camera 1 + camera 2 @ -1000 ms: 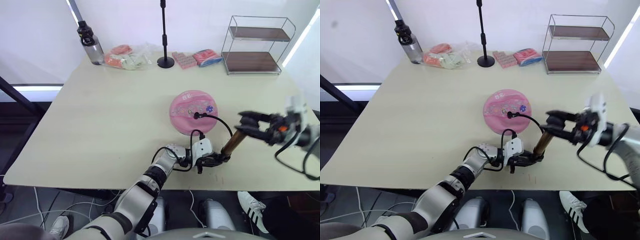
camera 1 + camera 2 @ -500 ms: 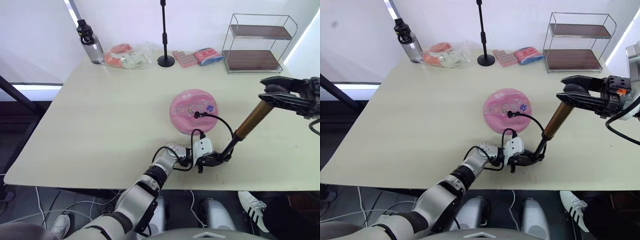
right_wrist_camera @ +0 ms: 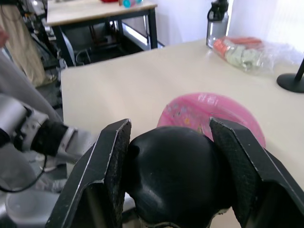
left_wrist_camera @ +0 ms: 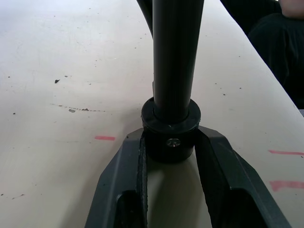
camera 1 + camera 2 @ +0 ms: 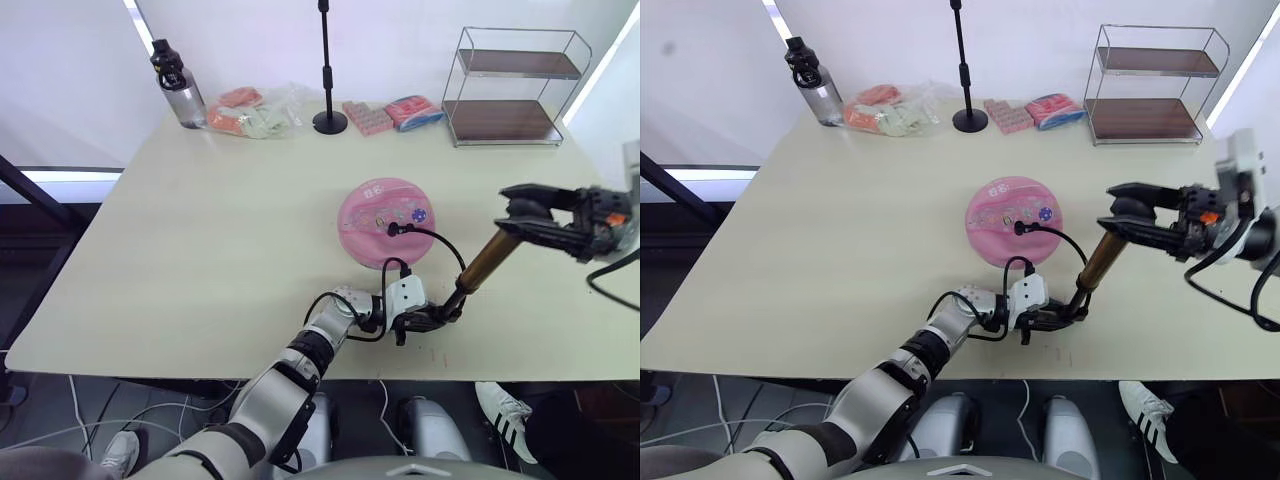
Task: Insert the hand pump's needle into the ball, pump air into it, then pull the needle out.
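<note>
On the tabletop (image 5: 200, 240), the head views show the hose plugged into the ball (image 5: 388, 222); pumping looks underway, needle removal remains. The hand pump (image 5: 478, 266) slants up rightward. Left wrist: left tool (image 4: 172, 156) clamps its base. Right wrist: right tool (image 3: 173, 156) squeezes the handle.

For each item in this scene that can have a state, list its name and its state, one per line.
hand pump: tilted, base on table, handle drawn out
ball: soft, flattened, hose plugged in
left gripper: shut on pump base
right gripper: shut on pump handle
bottle: upright, capped
shelf rack: bare
</note>
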### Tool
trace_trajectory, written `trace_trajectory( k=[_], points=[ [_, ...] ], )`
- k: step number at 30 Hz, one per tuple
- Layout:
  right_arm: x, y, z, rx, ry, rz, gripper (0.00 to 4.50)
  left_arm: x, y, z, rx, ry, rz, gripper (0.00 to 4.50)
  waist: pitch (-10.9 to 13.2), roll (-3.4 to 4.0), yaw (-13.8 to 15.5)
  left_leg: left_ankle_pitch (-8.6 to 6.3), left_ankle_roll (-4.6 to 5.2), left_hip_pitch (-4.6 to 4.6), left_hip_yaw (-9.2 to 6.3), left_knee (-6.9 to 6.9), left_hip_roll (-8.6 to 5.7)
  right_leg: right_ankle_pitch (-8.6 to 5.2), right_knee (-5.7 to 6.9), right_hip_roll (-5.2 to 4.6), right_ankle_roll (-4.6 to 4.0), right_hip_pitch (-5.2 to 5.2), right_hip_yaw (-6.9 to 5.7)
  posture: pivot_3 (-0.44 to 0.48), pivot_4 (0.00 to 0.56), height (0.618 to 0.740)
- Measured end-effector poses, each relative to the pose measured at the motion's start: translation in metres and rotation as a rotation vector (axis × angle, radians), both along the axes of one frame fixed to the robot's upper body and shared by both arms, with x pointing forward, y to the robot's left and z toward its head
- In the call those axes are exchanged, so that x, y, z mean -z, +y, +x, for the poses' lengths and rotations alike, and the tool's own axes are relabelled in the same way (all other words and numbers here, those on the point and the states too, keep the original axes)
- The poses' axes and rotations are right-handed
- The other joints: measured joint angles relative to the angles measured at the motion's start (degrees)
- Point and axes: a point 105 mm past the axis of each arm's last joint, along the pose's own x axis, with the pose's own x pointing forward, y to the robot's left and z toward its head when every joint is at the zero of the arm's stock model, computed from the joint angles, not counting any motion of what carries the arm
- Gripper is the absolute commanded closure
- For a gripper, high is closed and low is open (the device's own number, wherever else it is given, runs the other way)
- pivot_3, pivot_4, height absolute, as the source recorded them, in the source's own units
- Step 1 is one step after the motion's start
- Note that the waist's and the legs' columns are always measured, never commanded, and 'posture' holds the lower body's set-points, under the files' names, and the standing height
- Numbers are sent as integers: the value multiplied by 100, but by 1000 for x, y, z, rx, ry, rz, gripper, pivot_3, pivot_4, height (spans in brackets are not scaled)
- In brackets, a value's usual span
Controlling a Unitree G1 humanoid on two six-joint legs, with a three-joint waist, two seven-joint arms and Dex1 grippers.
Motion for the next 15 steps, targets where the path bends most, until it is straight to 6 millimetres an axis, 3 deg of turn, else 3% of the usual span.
trace_trajectory(
  k=[10,15],
  points=[
    [67,11,5,20,-1,-29,2344,5,4,-1,-17,17,9,3500,-35,-41,-11,-1,-1,86,3,-21,12,-17,-3,7,6,66,1,0,150,740],
    [76,17,3,11,-35,-28,2344,6,4,-1,-17,19,13,3500,-45,-42,-11,-1,-2,87,2,-21,14,-7,-2,10,-9,67,1,0,150,740]
  ],
)
